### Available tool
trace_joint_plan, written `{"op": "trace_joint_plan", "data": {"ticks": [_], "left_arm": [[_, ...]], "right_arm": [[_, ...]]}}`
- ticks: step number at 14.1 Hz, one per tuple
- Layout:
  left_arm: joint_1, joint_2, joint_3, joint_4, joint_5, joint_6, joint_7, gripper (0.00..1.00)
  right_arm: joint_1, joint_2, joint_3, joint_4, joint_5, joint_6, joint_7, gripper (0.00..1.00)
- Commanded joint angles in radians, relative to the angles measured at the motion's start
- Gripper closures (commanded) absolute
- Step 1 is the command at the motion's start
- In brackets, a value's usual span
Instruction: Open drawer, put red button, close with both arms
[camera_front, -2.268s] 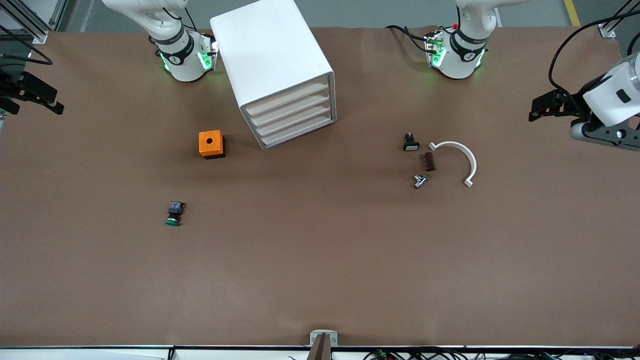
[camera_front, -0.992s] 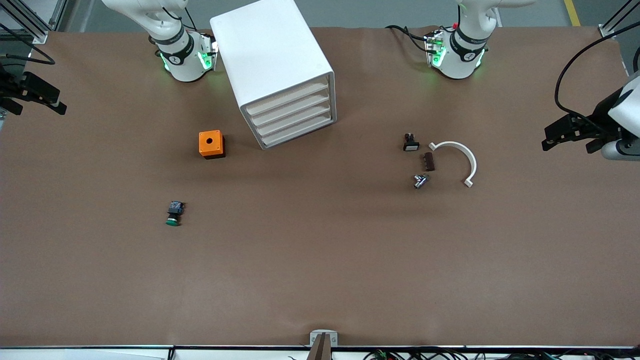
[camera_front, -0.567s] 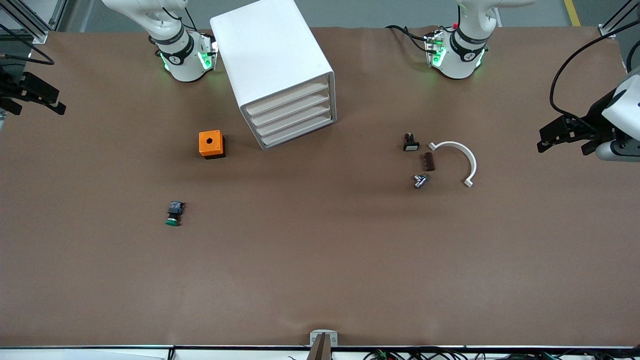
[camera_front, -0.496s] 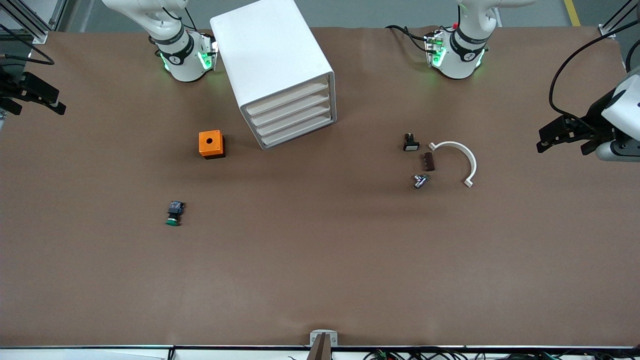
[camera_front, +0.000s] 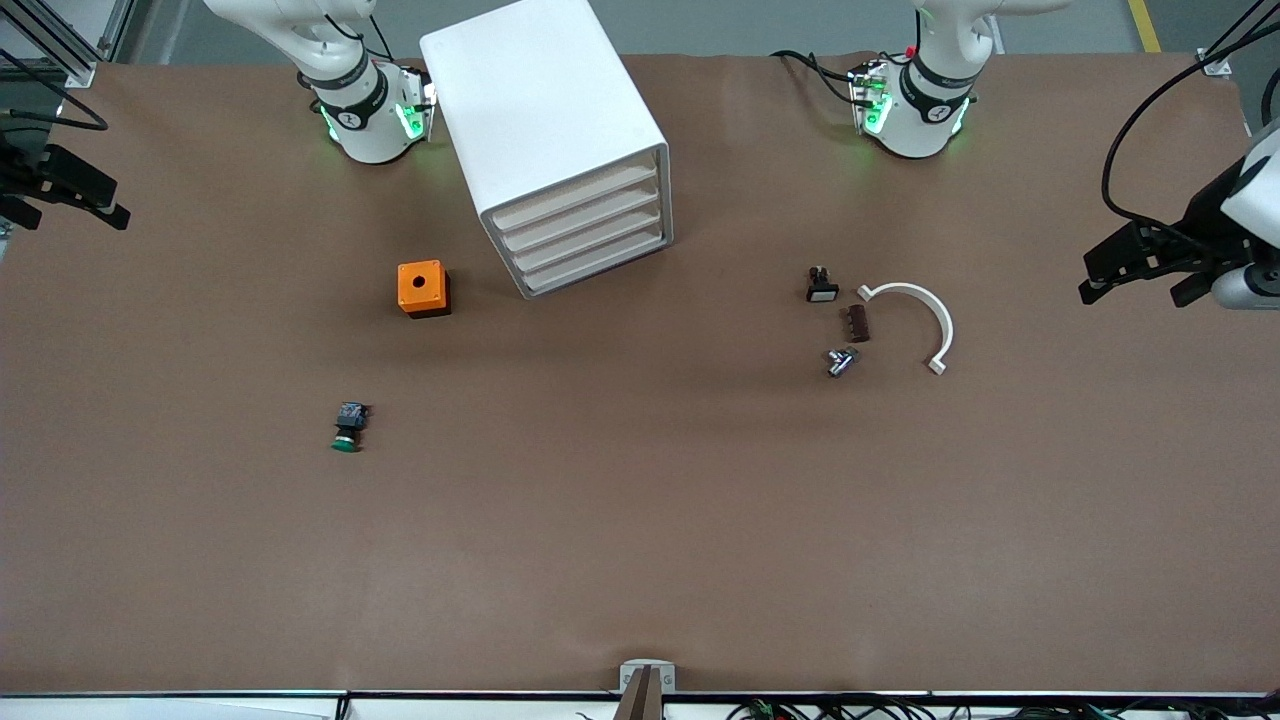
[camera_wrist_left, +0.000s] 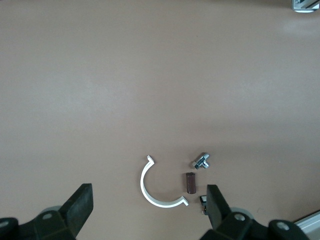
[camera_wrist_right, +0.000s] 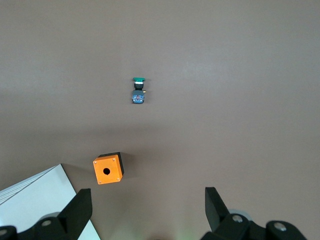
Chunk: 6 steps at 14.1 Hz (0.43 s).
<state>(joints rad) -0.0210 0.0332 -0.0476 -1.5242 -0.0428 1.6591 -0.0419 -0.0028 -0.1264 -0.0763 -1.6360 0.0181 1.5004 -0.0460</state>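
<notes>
Both pairs of jaws stand wide apart and hold nothing: the left gripper (camera_front: 1100, 272) hangs over the left arm's end of the tabletop (camera_front: 640, 540), the right gripper (camera_front: 100, 205) over the right arm's end, each well apart from the parts. All four drawers of the white drawer cabinet (camera_front: 560, 140) sit flush. No red button shows anywhere on the tabletop, so it may already be shut inside, though I cannot tell. A green button (camera_front: 346, 428) lies nearer the camera than the orange box (camera_front: 423, 288); toward the left arm's end lie a white curved bracket (camera_front: 925, 315), a brown block (camera_front: 858, 323), a metal fitting (camera_front: 839, 361) and a small black part (camera_front: 821, 285). The brown covering is plain and matte, with grey floor past its edge.
</notes>
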Motion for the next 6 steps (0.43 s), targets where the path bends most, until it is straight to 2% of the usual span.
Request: {"op": "trace_joint_plan", "data": {"ticks": [1,6], "left_arm": [[0.007,0.004,-0.005,0.010,0.021,-0.004,-0.007,0.00],[0.001,0.004,-0.009,0.007,0.029,-0.007,0.002,0.00]], "right_arm": [[-0.019,-0.029,0.013,-0.027,-0.007,0.009,-0.008,0.00],[-0.020,-0.029,0.012,-0.028,-0.010,0.011,-0.009,0.00]]}}
